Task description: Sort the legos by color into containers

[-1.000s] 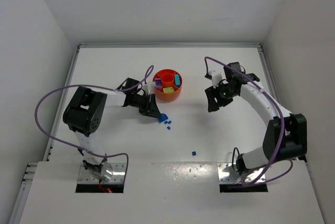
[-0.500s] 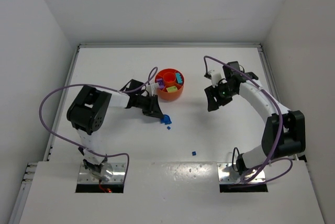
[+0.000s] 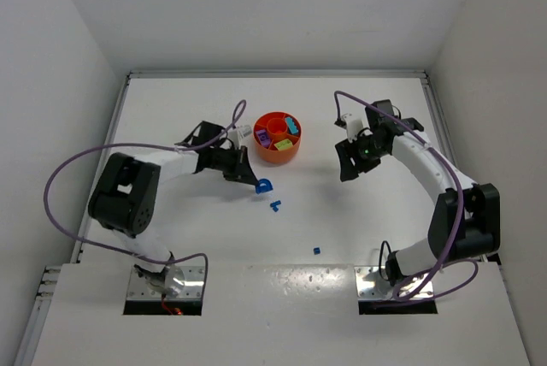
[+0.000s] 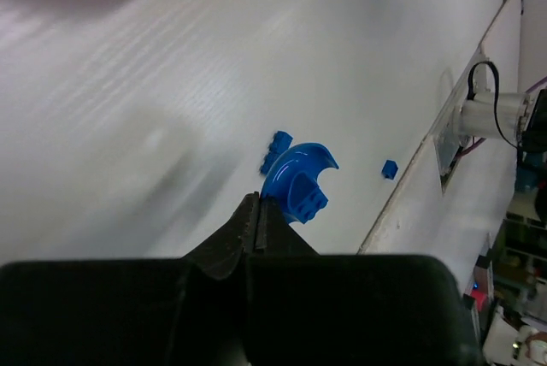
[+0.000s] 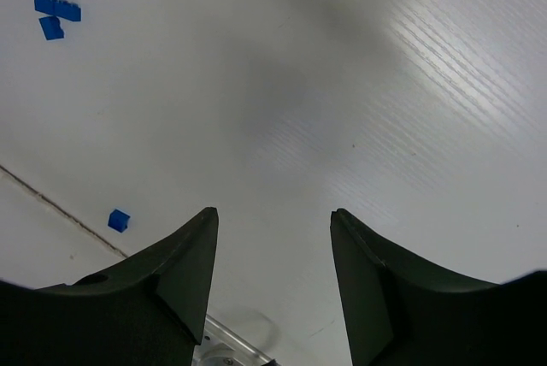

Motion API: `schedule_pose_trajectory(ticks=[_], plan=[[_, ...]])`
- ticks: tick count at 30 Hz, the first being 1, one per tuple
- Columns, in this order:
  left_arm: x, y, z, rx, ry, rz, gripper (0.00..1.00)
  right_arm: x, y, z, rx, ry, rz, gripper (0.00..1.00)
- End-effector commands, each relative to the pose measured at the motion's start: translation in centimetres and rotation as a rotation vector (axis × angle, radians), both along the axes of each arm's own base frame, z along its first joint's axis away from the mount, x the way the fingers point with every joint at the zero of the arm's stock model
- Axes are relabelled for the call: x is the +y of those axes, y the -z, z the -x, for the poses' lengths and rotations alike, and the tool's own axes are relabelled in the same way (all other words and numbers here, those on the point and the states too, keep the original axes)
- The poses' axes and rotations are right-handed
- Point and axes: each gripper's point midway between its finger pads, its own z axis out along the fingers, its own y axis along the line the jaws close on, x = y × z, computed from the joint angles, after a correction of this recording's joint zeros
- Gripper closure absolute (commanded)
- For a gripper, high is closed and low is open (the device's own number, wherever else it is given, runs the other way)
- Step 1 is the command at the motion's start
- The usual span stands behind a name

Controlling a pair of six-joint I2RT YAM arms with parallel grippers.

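While the left pincer (image 4: 256, 208) is pressed together on the thin edge of the blue arched brick (image 4: 299, 182), the brick projects almost wholly beyond the fingertips, just above the tabletop (image 3: 171, 109). In the overhead view it sits near the orange bowl (image 3: 275, 157), on the side toward the arm bases. The bowl's wedges hold a few coloured pieces. Which wedge takes blue is too small to read.

A pair of small blue bricks (image 4: 275, 150) lies on the tabletop just beyond the arched brick. A single blue brick (image 4: 389, 168) lies well apart from them, toward the near edge. The right pincer (image 5: 273, 212) hovers on the far side of the bowl from the left arm, with its fingers apart and nothing between them.

Judged step: carry the arched brick to the bowl and release it in the blue compartment.

Possible faults from this state:

- Loss of grip. The hold appears to be on one edge only. A quick swing or a jolt can rotate the brick about that edge and let it drop.
- Scattered bricks. A dropped arched brick, or a low pass of the fingers, can knock the small pair away.
- Bowl displacement. The bowl looks light. Contact between the fingers or the overhanging brick and the rim can push or tip it.
- Wrong compartment. The wedges are narrow, so a release above a divider can let the brick fall in with another colour.
- Arm conflict. Both arms stand near the bowl, and a simultaneous approach risks contact.
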Motion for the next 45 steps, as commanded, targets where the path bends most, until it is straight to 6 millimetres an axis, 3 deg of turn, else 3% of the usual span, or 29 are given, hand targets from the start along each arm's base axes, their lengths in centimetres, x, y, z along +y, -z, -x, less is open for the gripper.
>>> schedule_pose_trajectory(ticks=[1, 4, 8, 10, 11, 12, 17, 18, 19, 20, 22, 23, 27, 31, 35, 42, 45], plan=[[2.4, -4.7, -1.5, -0.154, 0.004, -0.005, 1.0, -0.5, -2.2, -0.8, -0.064, 0.028, 0.004, 0.44], [4.1, -7.5, -3.3, -0.243, -0.073, -0.036, 1.0, -0.7, -1.9, -1.2, -0.073, 0.026, 0.022, 0.44], [6.3, -13.1, -7.7, -0.449, -0.231, -0.151, 1.0, -1.2, -1.6, -2.1, -0.098, 0.04, 0.053, 0.45], [6.2, -14.3, -9.3, -0.509, -0.227, -0.185, 1.0, -1.6, -1.3, -2.2, -0.096, 0.039, 0.075, 0.45], [6.4, -14.7, -10.2, -0.528, -0.238, -0.203, 1.0, -1.6, -1.4, -2.4, -0.105, 0.039, 0.074, 0.45], [6.4, -15.3, -12.4, -0.554, -0.273, -0.239, 1.0, -1.6, -1.4, -2.4, -0.105, 0.039, 0.074, 0.45], [5.7, -16.1, -18.0, -0.569, -0.329, -0.269, 1.0, -1.6, -1.7, -2.7, -0.156, 0.024, 0.072, 0.45], [5.4, -17.1, -19.2, -0.6, -0.353, -0.284, 1.0, -1.8, -1.7, -2.8, -0.158, 0.029, 0.084, 0.45], [5.3, -16.7, -19.9, -0.595, -0.352, -0.286, 1.0, -1.8, -1.7, -2.8, -0.158, 0.029, 0.084, 0.45], [4.5, -15.0, -20.6, -0.58, -0.331, -0.306, 1.0, -1.8, -1.7, -2.8, -0.158, 0.029, 0.084, 0.45], [3.1, -15.4, -21.4, -0.612, -0.316, -0.333, 1.0, -1.6, -1.8, -2.4, -0.157, 0.034, 0.069, 0.45], [2.7, -14.4, -21.5, -0.609, -0.292, -0.358, 1.0, -1.6, -2.4, -2.7, -0.194, 0.036, 0.062, 0.45], [1.0, -14.0, -22.5, -0.662, -0.268, -0.433, 1.0, -2.0, -2.0, -2.6, -0.2, 0.046, 0.083, 0.45], [1.1, -15.0, -24.1, -0.719, -0.285, -0.506, 1.0, -2.2, -2.1, -2.9, -0.199, 0.055, 0.084, 0.45], [1.3, -14.0, -24.3, -0.718, -0.281, -0.554, 1.0, -2.0, -2.4, -3.9, -0.19, 0.062, 0.082, 0.45], [1.4, -11.9, -23.8, -0.685, -0.248, -0.57, 1.0, -1.9, -2.7, -4.6, -0.19, 0.062, 0.082, 0.45], [0.8, -12.0, -23.3, -0.686, -0.232, -0.558, 1.0, -1.9, -2.4, -4.6, -0.181, 0.062, 0.083, 0.45]])
